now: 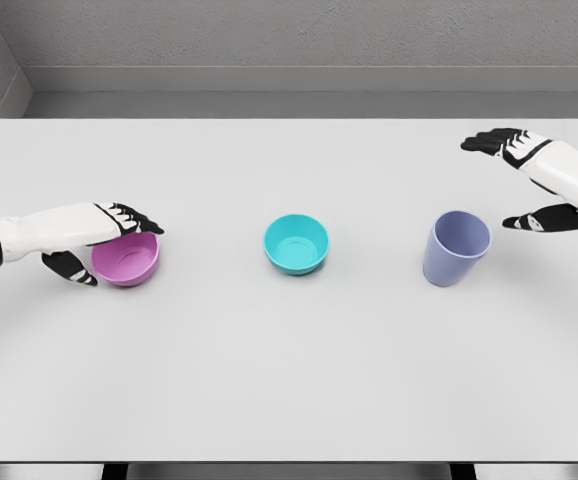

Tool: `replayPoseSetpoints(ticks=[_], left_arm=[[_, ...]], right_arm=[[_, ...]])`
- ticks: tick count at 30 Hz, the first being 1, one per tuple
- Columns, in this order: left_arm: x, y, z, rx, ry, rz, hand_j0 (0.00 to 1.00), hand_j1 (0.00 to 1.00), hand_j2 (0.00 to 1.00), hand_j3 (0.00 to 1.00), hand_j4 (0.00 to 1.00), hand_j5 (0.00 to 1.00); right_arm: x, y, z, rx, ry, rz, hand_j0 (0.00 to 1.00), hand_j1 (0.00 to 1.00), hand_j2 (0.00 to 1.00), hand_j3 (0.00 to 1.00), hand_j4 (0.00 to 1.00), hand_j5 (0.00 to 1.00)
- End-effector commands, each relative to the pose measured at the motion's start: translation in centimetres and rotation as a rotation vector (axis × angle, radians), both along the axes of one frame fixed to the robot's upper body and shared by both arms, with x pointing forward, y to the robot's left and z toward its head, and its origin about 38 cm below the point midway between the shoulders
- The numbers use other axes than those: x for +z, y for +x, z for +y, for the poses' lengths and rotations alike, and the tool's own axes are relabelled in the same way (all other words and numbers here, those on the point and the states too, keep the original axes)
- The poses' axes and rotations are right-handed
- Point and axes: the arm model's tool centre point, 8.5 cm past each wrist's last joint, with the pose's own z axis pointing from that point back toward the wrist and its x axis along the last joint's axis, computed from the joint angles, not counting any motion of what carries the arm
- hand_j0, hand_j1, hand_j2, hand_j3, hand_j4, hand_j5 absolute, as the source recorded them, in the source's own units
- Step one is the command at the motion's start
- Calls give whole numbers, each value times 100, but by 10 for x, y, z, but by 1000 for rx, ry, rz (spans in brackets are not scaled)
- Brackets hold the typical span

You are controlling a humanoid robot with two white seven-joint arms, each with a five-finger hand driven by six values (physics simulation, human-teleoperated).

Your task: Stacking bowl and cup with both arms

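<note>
A pink bowl [129,262] stands upright at the table's left. My left hand [121,250] reaches over it: the fingers [134,219] lie stretched across its far rim and the thumb [72,267] hangs by its left side, open, with no firm grasp showing. A teal bowl [296,244] sits upright in the middle, untouched. To its right stands a lavender cup [456,249], upright. Beyond and to the right of the cup hovers my right hand [489,183], its fingers [494,141] spread wide and its thumb [535,219] just off the cup's right side, holding nothing.
The white table [289,380] spreads wide in front of the three vessels. A grey wall runs behind its far edge, and the front edge lies near the bottom of the view.
</note>
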Motion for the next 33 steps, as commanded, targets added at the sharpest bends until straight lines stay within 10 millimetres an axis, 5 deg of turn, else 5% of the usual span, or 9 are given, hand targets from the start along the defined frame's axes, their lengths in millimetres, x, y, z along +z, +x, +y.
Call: replayPoseSetpoints(ticks=[1,6,14,18,26,33], left_arm=[[0,0,-1,2,-9,2,98,98,98,98,98,98],[1,0,-1,2,-18,4,88,88,88,88,88,88],[2,0,-3,-4,-20,-1,86,86,86,86,86,86],[1,1,-7,-8,-30,-1,67,67,67,67,67,67],[1,0,-11,-17,-33,-3,48,48,48,48,48,48],[7,2,-22,-34,-104,-7,47,47,47,47,47,47]], right_arm=[[0,0,0,-2,7,2,100,100,100,100,100,100],[1,0,0,-1,7,1,100,100,100,100,100,100],[1,0,-1,-3,7,0,100,100,100,100,100,100],[2,0,-2,-6,8,-4,100,100,100,100,100,100],[2,0,-2,-6,8,-4,100,100,100,100,100,100],[2,0,-2,-6,8,-4,100,100,100,100,100,100]])
